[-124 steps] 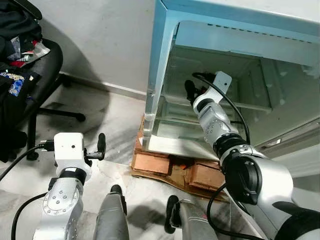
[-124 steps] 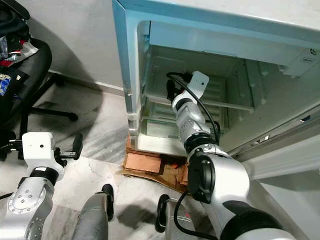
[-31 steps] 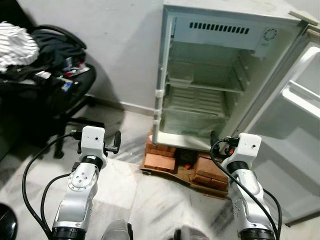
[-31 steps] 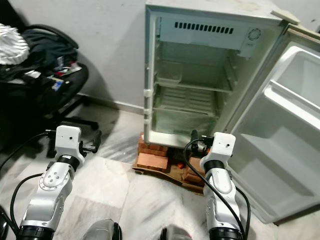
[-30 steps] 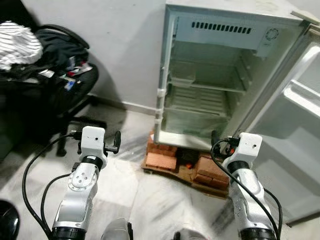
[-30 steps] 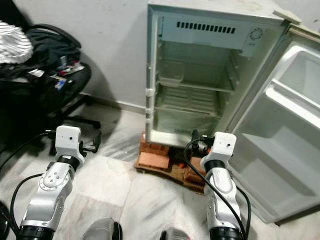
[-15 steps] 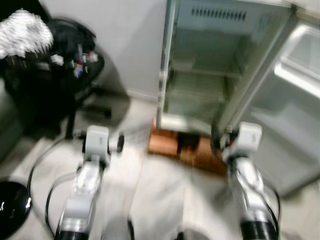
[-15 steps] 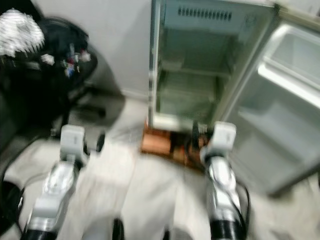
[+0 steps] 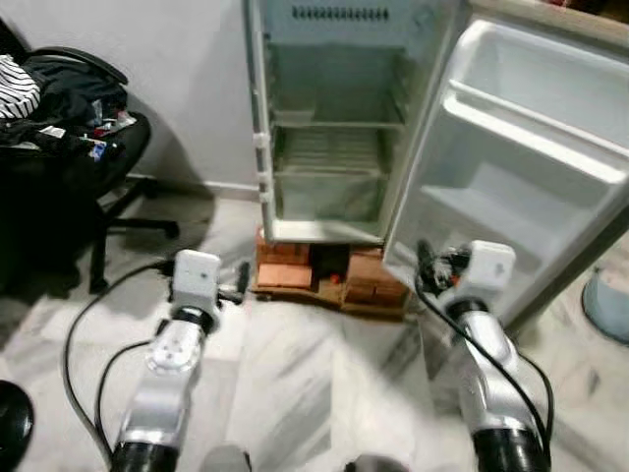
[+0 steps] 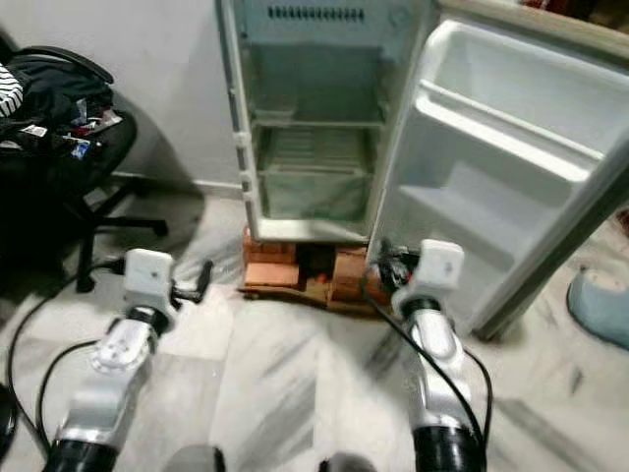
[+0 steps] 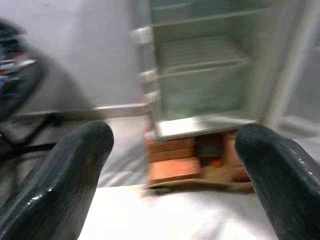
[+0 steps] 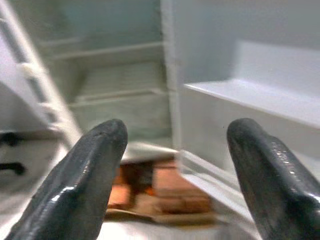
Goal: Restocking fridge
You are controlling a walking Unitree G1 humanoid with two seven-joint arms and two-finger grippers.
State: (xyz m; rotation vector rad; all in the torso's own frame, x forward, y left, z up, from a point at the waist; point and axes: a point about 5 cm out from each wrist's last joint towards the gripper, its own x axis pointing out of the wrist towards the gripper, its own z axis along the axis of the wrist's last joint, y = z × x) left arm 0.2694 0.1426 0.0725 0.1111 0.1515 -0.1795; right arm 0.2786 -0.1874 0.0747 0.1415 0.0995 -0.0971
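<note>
Small fridge [image 9: 324,118] standing against the wall on a base of bricks [image 9: 324,277], its door [image 9: 511,167] swung wide toward the robot's right; shelves inside carry nothing that can be made out. Left gripper [image 11: 172,165] held above the marble floor [image 9: 314,383], fingers [image 11: 75,170] spread apart and grasping nothing; the fridge cavity and bricks lie straight ahead of it, well apart. Right gripper [image 12: 175,170] likewise released, fingers [image 12: 85,175] wide with nothing between them; ahead of it lie the hinge edge of the fridge, the bricks below, and the door's inner shelves [image 12: 250,97] to its right, near but not touching. Beyond the left gripper on its outer side, an office chair [image 9: 69,147] heaped with clothes [image 9: 39,84]. A pale blue object [image 9: 607,305], cut off at the frame edge, rests on the floor past the door
</note>
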